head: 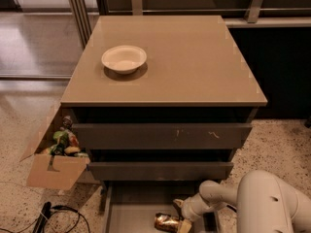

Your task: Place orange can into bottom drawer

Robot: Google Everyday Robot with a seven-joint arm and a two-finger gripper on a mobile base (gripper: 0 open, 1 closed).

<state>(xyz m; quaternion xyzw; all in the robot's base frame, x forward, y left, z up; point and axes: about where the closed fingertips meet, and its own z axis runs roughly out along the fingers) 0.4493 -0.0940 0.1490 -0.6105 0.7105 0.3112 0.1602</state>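
My gripper (181,216) sits low in the bottom drawer (133,207), the orange can (166,222) lying at its nine o'clock, touching; it is open, not gripping. I'd lift straight out.

shiny can (166,221) @ jaws, matt drawer (130,204)
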